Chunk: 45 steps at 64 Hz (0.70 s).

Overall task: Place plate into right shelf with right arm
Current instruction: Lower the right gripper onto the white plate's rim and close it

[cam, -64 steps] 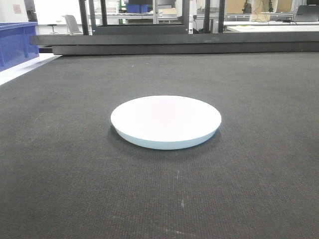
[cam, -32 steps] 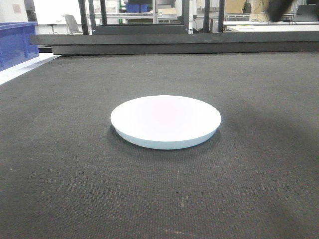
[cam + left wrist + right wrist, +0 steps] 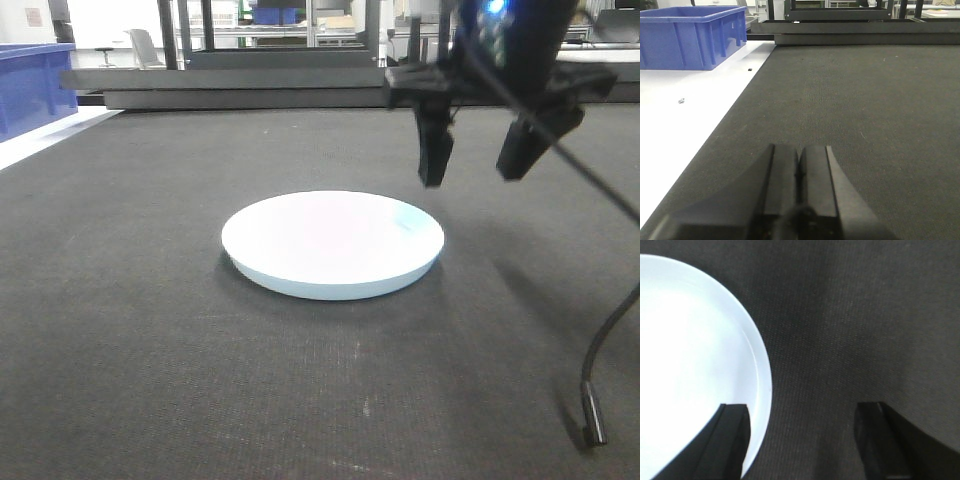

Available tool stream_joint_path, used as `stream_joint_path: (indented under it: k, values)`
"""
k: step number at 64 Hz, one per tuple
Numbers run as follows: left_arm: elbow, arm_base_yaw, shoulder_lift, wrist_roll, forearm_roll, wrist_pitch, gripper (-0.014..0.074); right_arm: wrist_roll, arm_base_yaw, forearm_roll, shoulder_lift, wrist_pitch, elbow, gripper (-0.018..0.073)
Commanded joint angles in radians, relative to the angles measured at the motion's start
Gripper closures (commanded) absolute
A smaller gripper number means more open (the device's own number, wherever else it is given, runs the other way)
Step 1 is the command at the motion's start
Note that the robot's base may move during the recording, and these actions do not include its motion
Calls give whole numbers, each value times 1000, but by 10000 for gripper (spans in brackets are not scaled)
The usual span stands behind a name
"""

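Your right claw (image 3: 472,177) hangs spread wide above the right rim of the glossy white round plate (image 3: 325,240), placed to straddle it. Your left claw (image 3: 799,172) lies pinched together, idle.

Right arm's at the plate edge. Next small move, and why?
Probably lower straight down: the right gripper is open and above the plate, whose rim sits between its jaws in the wrist view, one finger over the plate, one over the mat.

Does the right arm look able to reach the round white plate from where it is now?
Likely yes: the open right gripper hangs just above the rim of the round white plate, and nothing stands between them on the dark textured mat.
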Motion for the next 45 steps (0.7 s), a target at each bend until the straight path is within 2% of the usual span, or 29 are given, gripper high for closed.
stream_joint_path:
  k: [1,24,29,38,45]
  values:
    - [8,1,-10,-2,-2,-82,643,1,8,-23,-21,-61,-37,22]
    - [8,1,-10,-2,-2,-82,643,0,26,-23,53,-124,-38,34]
    - [8,1,-10,-2,-2,-82,643,0,28,-23,58,-136,-38,94]
    - [8,1,-10,-2,-2,-82,643,0,32,-23,58,-159,-38,255]
    - [8,1,-10,-2,-2,-82,643,0,32,-25,60,-159,-38,292]
